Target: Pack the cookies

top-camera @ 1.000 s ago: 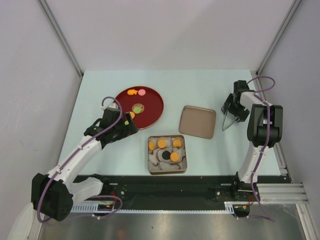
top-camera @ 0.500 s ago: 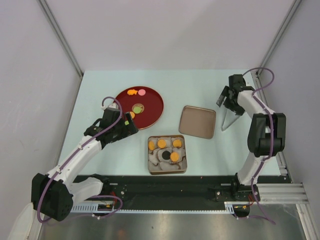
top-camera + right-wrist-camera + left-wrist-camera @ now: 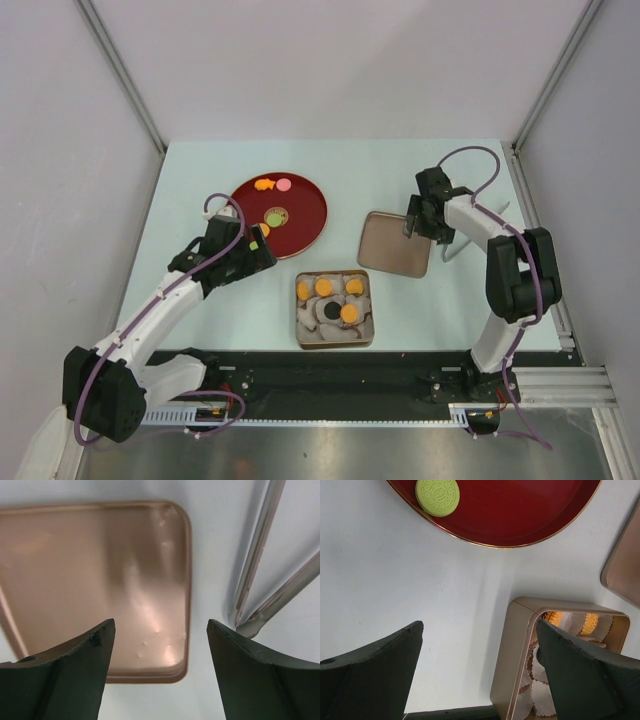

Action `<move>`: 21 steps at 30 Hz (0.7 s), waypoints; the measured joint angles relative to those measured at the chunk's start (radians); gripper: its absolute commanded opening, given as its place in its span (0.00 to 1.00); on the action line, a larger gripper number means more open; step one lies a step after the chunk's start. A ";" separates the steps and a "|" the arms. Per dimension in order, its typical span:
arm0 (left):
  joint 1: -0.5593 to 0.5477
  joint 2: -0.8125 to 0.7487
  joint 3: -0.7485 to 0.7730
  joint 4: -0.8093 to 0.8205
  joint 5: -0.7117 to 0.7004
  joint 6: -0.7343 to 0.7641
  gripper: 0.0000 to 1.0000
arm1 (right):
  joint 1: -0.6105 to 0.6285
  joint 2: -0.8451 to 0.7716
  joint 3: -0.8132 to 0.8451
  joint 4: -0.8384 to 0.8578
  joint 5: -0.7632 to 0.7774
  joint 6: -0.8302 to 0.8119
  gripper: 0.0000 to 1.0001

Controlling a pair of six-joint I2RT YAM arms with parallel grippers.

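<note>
Gold-coloured square tin (image 3: 362, 322) held five small round cookies (image 3: 324, 288) in white paper cups (image 3: 315, 331); about four more lay on the round red plate (image 3: 305, 205). I had both grippers spread and empty: left gripper (image 3: 262, 250) beside the plate, right gripper (image 3: 420, 222) over the loose bronze lid (image 3: 390, 250).

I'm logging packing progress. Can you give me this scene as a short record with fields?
tin: open; paper cups, four orange cookies, one dark cookie inside
red plate: green cookie, pink cookie and orange ones unpacked
lid: right of tin, bare
tongs: lying right of lid
left end effector: open, empty, beside red plate
right end effector: open, empty, over lid's right edge
</note>
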 measured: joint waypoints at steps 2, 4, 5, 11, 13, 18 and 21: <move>0.000 0.000 0.000 0.000 0.000 0.003 1.00 | -0.015 0.015 -0.019 0.000 -0.003 0.000 0.79; -0.001 0.000 0.000 0.000 0.000 0.005 1.00 | -0.026 0.027 -0.025 0.002 -0.003 0.000 0.79; -0.001 0.000 0.000 0.000 0.000 0.006 1.00 | -0.031 0.033 -0.026 0.002 -0.003 -0.001 0.79; -0.002 0.001 0.000 0.000 0.000 0.006 1.00 | -0.042 0.078 -0.031 0.021 -0.014 -0.012 0.69; -0.002 0.001 0.000 0.000 0.000 0.006 1.00 | -0.043 0.098 -0.041 0.031 -0.024 -0.016 0.61; -0.002 0.001 0.000 0.000 0.000 0.006 1.00 | -0.047 0.106 -0.045 0.067 -0.058 -0.014 0.43; -0.002 0.001 0.000 -0.001 0.000 0.006 1.00 | -0.053 0.104 -0.051 0.072 -0.054 -0.017 0.24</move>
